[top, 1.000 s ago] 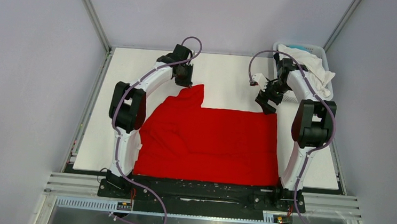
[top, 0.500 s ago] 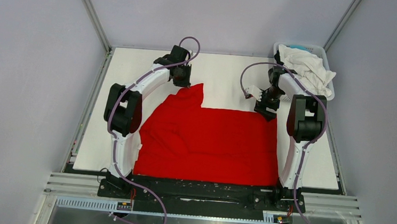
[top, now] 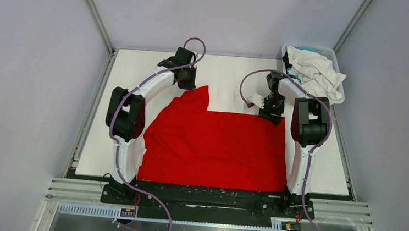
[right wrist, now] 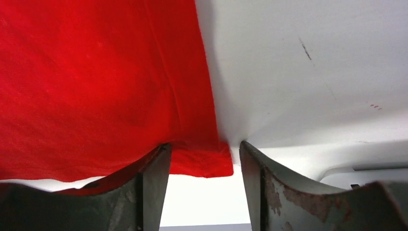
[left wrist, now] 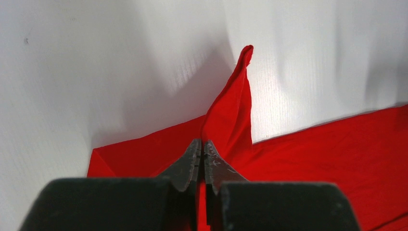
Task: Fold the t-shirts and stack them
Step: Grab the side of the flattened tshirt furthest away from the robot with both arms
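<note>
Plain bright red cloth t-shirt [top: 216,144] spread on white worktop [top: 232,82], beside white plastic lattice basket [top: 335,53]. Left claw [left wrist: 201,144] clamped on raised corner far from basket. Right claw [right wrist: 204,149] apart, straddling corner nearest basket. Light, limp cloth, probably droops; pinch hem corners.

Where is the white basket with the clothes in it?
In the top view, the white basket sits at the far right corner of the table, just behind the right arm, piled with white cloth.

Spread t-shirt [top: 216,144] lies on table [top: 139,77] (near side); basket [top: 335,55] far right.
</note>
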Controlling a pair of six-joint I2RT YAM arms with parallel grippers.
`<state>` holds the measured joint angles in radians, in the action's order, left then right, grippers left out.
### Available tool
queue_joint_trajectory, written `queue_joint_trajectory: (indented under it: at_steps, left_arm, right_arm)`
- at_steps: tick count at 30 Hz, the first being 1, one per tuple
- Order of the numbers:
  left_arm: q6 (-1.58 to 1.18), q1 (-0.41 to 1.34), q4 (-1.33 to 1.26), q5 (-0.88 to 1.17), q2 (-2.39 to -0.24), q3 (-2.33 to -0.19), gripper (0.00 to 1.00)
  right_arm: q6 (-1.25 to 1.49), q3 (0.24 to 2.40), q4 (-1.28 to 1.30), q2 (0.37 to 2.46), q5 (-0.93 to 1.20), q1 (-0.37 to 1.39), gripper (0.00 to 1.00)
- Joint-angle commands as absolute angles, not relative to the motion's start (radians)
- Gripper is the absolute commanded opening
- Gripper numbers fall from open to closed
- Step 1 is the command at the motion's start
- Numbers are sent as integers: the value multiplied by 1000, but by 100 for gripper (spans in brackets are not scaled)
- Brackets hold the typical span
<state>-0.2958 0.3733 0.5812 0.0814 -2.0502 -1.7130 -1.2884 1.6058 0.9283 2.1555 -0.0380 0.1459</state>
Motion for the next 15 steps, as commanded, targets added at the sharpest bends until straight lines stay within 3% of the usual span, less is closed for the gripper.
queue_joint_trajectory:
  at_steps: [1,5,9,12,15]
  left_arm:
    - [-303,377,552,53,-1983,-1706,0]
    - [-304,378,553,55,-1980,-1704,0]
    - [-298,378,549,64,-1973,-1704,0]
    - [-295,379,549,74,-1962,-1696,0]
    - [-289,385,541,84,-1933,-1669,0]
  right_arm:
    - [-1266,1601,955,2168,-95,171,59]
    - [-1276,1602,982,2177,-67,177,40]
    - [-1281,1607,984,2183,-59,177,29]
    - [-1271,1602,941,2159,-79,177,4]
    - [-1272,1595,918,2112,-101,178,0]
